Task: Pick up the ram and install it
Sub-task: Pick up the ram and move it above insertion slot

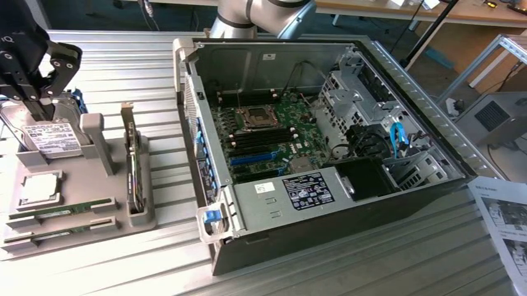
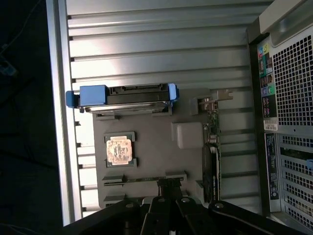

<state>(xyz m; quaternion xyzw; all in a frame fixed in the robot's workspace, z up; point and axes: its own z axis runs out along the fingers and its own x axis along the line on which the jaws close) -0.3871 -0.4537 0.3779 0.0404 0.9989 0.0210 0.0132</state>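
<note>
**Gripper shut and empty; ram seated in tray**

Exterior view, from its left: the black gripper (image 1: 41, 111), jaws closed on nothing, hangs over the boxy silver drive (image 1: 49, 137) at the back of the matte grey tray (image 1: 107, 225). In front sit the square processor (image 1: 38, 188) and the ram (image 1: 62, 211), a thin green stick on edge between tray brackets, with a second stick (image 1: 58, 233) just beside it. A card (image 1: 132, 179) stands upright. The open steel case (image 1: 387, 74) rests on the ribbed metal table (image 1: 123, 61), and paper (image 1: 502, 222) lies farthest right.

The wrist view adds the drive's blue rails (image 2: 93, 95) and the case's perforated rear panel (image 2: 293, 73). There the ram (image 2: 146, 179) lies nearest the gripper.
</note>
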